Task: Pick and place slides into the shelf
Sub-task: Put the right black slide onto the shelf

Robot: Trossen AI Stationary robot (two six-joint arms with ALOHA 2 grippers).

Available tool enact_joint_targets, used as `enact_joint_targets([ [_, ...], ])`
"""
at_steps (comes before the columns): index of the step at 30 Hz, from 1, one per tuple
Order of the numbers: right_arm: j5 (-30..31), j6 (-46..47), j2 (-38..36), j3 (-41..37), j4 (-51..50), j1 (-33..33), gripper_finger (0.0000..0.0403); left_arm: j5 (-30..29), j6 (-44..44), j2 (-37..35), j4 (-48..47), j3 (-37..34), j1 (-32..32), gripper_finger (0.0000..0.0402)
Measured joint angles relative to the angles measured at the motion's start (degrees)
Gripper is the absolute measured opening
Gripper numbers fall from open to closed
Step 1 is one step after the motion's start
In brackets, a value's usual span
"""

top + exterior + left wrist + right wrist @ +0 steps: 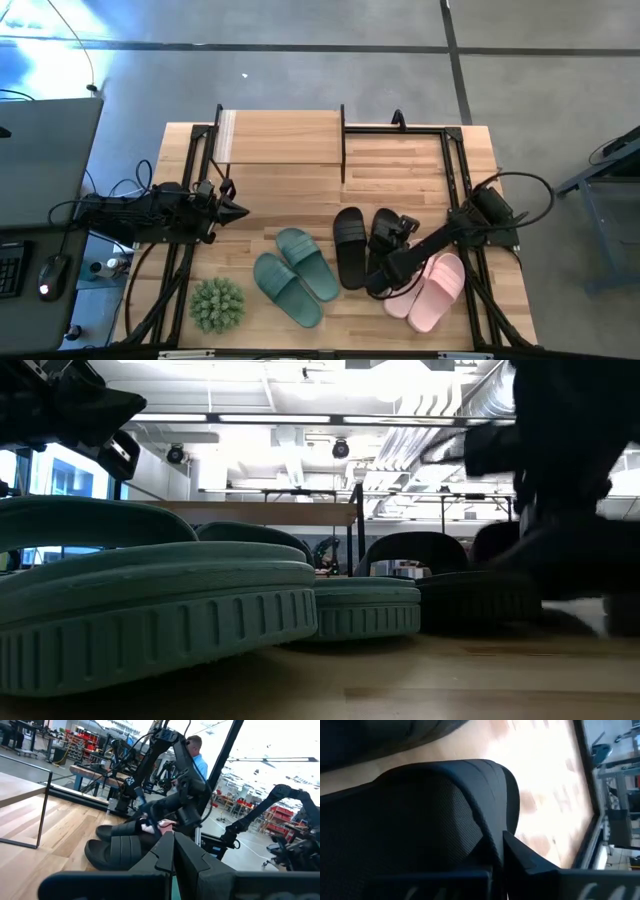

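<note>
**A black slide is pinched by the right claw**

A wooden table is seen from above, with grey floor all around it. The shelf stands at the far edge, and nothing is on its top board. The slides lie in a row near the front: the green pair, the black pair, and the pink pair.

The right claw is down at the far end of the right black slide. Its fingers are squeezed together on the strap, as the right wrist view shows.

The left claw is held still near the left side, fingers together, with nothing in it.

The grip should be checked before lifting. The slide is best raised slowly and kept level, so it does not swing or slip. It should be lifted clear of the other black slide and carried to the shelf.
</note>
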Motion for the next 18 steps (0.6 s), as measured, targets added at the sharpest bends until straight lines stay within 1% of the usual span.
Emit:
enact_joint_targets([
  [5,2.1,3.3,0.0,9.6,-14.3,2.0,0.0002,0.0,-0.4,0.0,0.0,0.0,0.0,0.0001],
  [11,8.7,-3.9,-1.4,21.6,-14.1,3.4,0.0001,0.0,-0.4,0.0,0.0,0.0,0.0,0.0001],
  [16,19.4,-14.8,-1.3,32.1,-14.1,2.1,0.0001,0.0,-0.4,0.0,0.0,0.0,0.0,0.0001],
  [18,21.4,-19.4,-1.3,36.4,-14.1,0.5,0.0001,0.0,-0.4,0.0,0.0,0.0,0.0,0.0001],
])
